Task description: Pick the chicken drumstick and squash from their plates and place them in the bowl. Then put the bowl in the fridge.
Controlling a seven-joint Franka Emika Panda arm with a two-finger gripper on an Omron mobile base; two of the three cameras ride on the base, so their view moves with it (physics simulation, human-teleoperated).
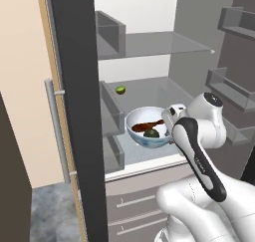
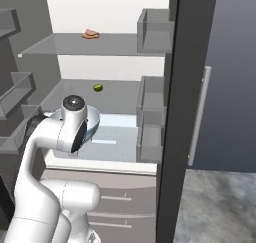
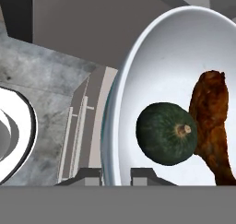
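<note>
The bowl, white inside and pale blue outside, is inside the open fridge at the front of its lower shelf. I cannot tell whether the bowl rests on that shelf. In the bowl lie the brown chicken drumstick and the dark green squash. My gripper is shut on the bowl's right rim. In the hand view the gripper straddles the rim of the bowl, with the squash beside the drumstick. In the right base view my arm hides most of the bowl. The plates are out of view.
A small lime sits at the back of the lower shelf. A reddish food item lies on the upper glass shelf. Door bins line the dark left door, and more bins hang on the right door. A drawer closes the bottom.
</note>
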